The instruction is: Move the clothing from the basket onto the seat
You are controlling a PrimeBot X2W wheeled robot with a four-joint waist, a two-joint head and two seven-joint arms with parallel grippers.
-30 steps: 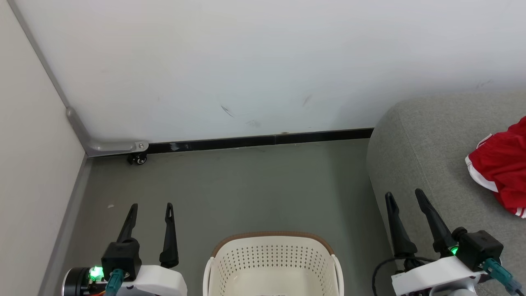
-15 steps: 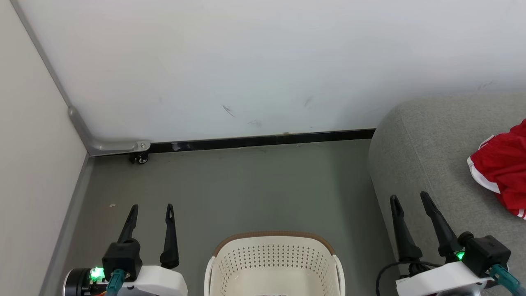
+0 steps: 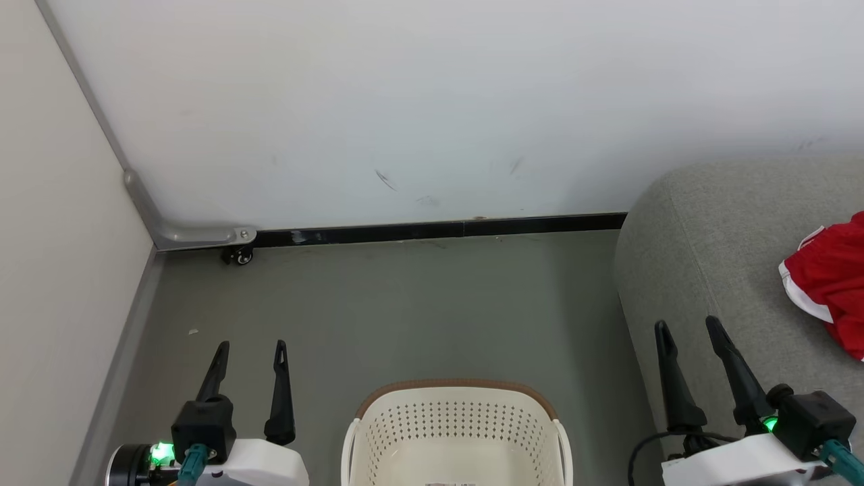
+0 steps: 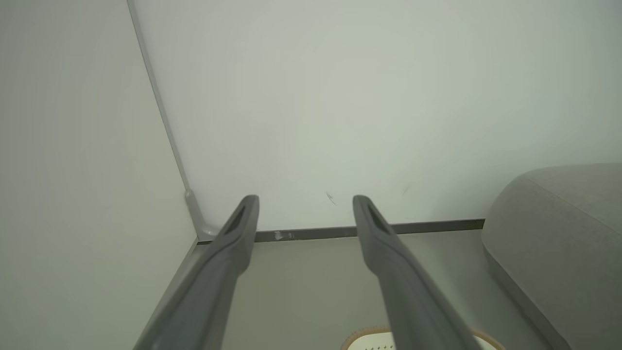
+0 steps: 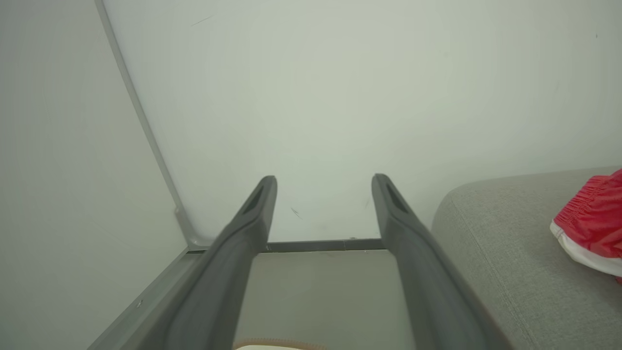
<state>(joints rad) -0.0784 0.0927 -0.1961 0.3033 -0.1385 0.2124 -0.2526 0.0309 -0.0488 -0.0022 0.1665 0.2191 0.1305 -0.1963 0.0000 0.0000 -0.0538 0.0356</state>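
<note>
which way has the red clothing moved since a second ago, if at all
No. The red clothing keeps its spot on the sofa; only the whole view shifted.

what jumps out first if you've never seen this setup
The bright red clothing lying on the grey sofa at the far right edge grabs the eye. Next comes the cream basket on the floor at bottom centre, flanked by the left gripper and right gripper, both open.

Red clothing [image 3: 827, 283], white trim; grey seat [image 3: 702, 256]; cream basket [image 3: 455, 432].
</note>
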